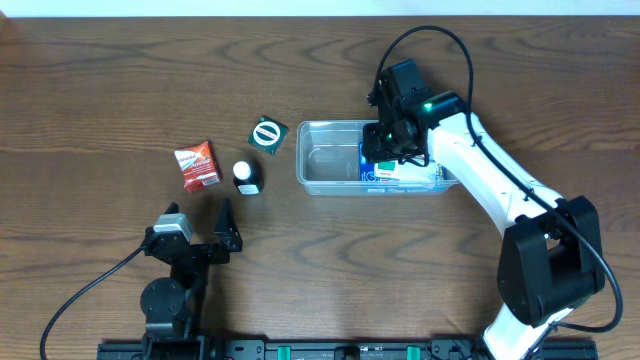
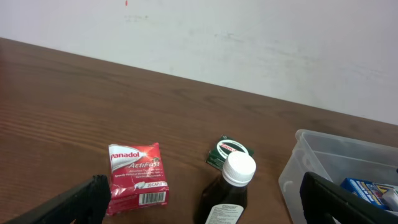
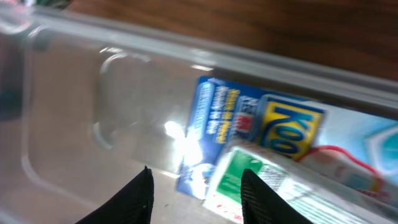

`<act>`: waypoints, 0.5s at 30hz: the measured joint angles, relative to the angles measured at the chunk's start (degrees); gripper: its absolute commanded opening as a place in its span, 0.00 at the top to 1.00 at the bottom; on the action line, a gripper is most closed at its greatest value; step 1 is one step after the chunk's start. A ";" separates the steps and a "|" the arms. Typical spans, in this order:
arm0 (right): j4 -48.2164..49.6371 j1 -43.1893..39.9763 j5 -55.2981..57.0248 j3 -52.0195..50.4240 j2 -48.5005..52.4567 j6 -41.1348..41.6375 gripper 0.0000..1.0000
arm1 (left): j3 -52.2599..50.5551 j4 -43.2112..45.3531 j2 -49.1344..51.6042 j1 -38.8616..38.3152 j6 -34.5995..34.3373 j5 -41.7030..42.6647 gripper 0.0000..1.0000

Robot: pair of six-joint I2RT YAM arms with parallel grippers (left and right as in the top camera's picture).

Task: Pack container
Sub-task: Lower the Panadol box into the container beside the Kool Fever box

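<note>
The container (image 1: 325, 160) sits right of the middle of the table (image 1: 100, 100), long side running left to right. Its right half holds a blue-and-white carton (image 1: 385, 175) lying flat, and the left half is bare plastic. The right gripper (image 1: 395, 135) hangs over that right half. In the right wrist view its two black fingers (image 3: 134, 199) are parted with a fair gap, and they aren't pinching anything that I can see. A green-and-white box (image 3: 249, 177) lies on top of the carton, with its corner poking into the gap beside one finger (the view is blurry, so I can't tell if they touch).

The left gripper (image 1: 198, 222) is down at the near left of the table, spread wide and holding nothing. In front of it are a red Panadol box (image 2: 137, 177), a dark bottle (image 2: 230, 186) with a white cap standing upright, and a small green packet (image 2: 229, 151) just behind the bottle. All three are on the table outside the container, to its left.
</note>
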 measured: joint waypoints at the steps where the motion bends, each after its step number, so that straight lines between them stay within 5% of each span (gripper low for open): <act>1: 0.13 0.11 1.27 0.00 0.00 0.57 0.56 | 0.00 0.00 0.00 0.00 0.00 0.00 0.02; 15: 1.92 0.22 7.02 0.00 0.02 2.29 0.59 | 0.00 0.00 0.02 0.00 0.00 0.00 0.02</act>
